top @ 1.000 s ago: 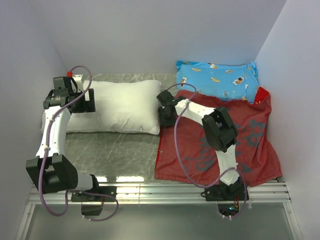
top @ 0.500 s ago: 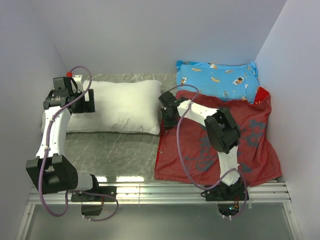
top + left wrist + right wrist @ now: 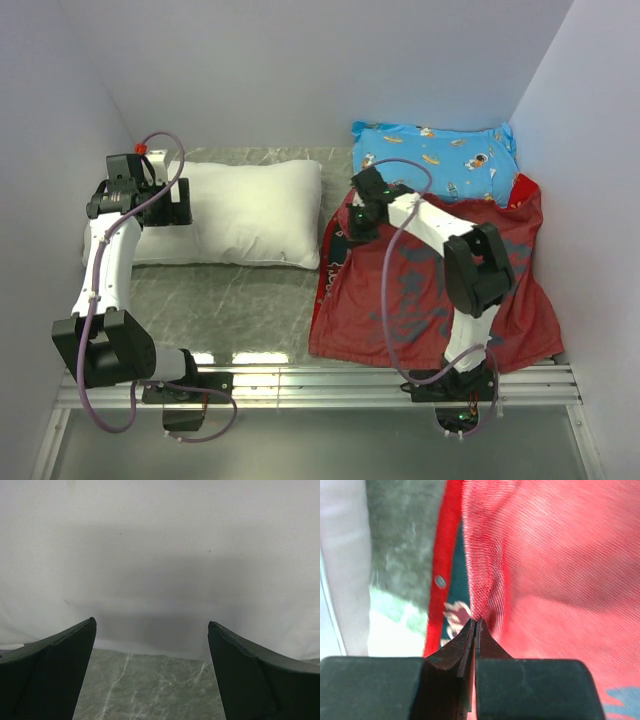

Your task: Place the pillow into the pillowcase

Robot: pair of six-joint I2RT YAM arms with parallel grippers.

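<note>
My right pincer (image 3: pixel 476 622) is pressed together, pinching a fold of the pillowcase (image 3: pixel 350 300) near its left edge, with the fabric tented up there. The rest of the case lies on the right side of the worktop (image 3: pixel 230 300), far edge against the blue cartoon-print pillow (image 3: pixel 440 160). My left pincer (image 3: pixel 151 625) is spread wide, holding nothing, at the left end of the white pillow (image 3: pixel 250 215). The pillow lies flat just left of the case.

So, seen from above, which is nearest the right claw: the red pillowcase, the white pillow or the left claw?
1. The pillowcase: pinched at its left edge in the shut right gripper.
2. The pillow: just to the left.
3. The left gripper: at the pillow's far left end.
</note>
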